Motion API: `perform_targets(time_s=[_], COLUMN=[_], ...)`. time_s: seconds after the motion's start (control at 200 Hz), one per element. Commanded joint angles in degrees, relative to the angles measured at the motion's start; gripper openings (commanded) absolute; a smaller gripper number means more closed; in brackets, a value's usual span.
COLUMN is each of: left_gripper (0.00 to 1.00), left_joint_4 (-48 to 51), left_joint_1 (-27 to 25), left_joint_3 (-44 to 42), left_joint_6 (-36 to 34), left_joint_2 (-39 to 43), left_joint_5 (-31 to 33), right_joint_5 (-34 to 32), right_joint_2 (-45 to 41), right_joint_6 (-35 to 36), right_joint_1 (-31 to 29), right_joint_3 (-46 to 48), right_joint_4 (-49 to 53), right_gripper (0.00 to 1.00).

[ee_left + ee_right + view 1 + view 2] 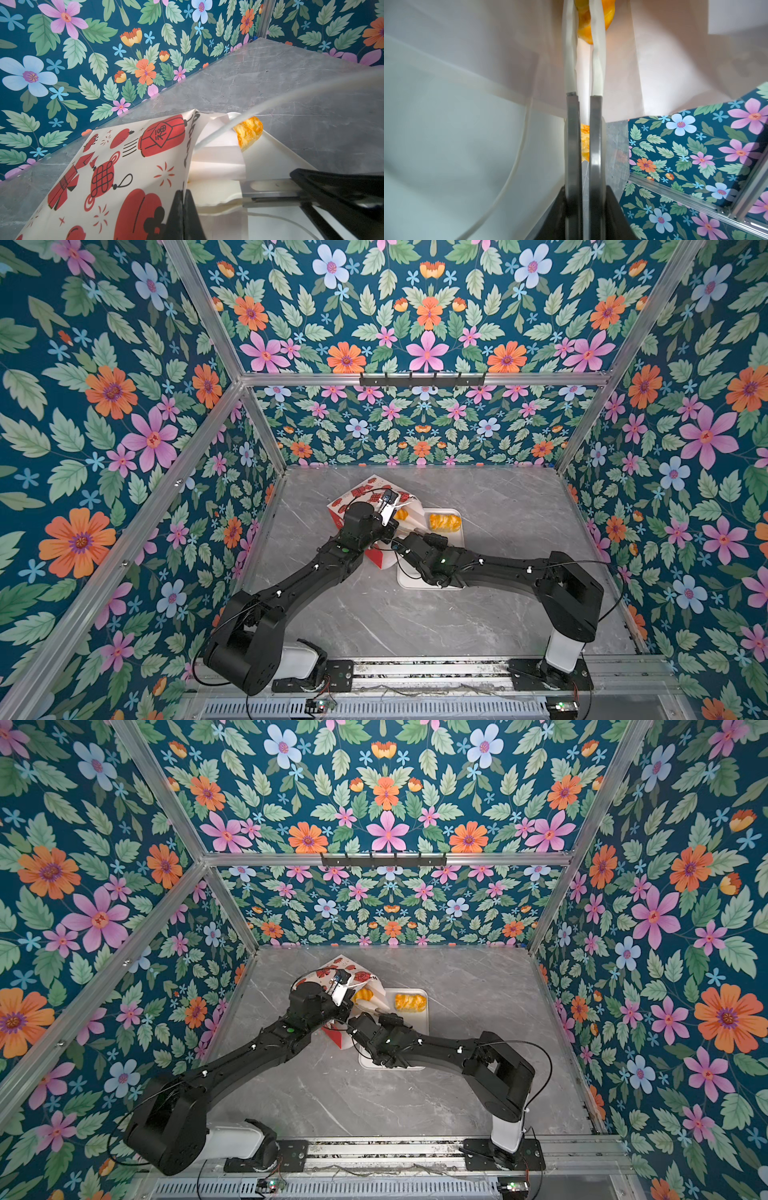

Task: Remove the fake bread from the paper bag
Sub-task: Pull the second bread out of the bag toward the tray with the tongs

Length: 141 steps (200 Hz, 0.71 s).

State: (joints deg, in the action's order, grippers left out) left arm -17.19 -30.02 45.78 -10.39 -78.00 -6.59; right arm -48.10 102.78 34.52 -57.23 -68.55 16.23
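Pinches the paper bag (124,166) by its rim in the clenched left hand (182,200). Grasps one bread piece (610,12) inside the bag with the right hand (583,9). Shows a roll (444,521) on the tray (460,531) beside the bag.

Bright, even light — mostly sharp wrist close-ups

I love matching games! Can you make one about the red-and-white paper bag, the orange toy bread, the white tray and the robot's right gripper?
1 long ridged orange toy roll
2 red-and-white printed paper bag
3 flat white rectangular tray
4 right gripper

A rim pinched by the left gripper
B lying on the tray
C inside the bag, closed on an orange toy pastry
D flat on the grey table, under the roll

Pairs: 1-B, 2-A, 3-D, 4-C
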Motion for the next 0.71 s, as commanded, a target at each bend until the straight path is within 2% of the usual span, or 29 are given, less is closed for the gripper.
perform_targets(time_s=[0.0, 0.255, 0.7], left_gripper=[0.0, 0.0, 0.0], left_joint_4=[-1.62, -2.03, -2.32], left_joint_1=[0.03, 0.05, 0.04], left_joint_3=[0.34, 0.45, 0.51], left_joint_6=[0.72, 1.08, 1.86], left_joint_2=[-0.23, -0.75, -1.28], left_joint_5=[1.46, 2.9, 4.3], right_joint_5=[-0.14, 2.26, 1.53], right_joint_2=[-2.1, -9.46, -14.98], right_joint_6=[-6.61, -13.1, -20.44], right_joint_1=[-0.23, -1.01, -1.2], right_joint_3=[0.8, 4.45, 4.46], right_joint_4=[5.77, 11.43, 21.06], right_gripper=[0.23, 0.23, 0.23])
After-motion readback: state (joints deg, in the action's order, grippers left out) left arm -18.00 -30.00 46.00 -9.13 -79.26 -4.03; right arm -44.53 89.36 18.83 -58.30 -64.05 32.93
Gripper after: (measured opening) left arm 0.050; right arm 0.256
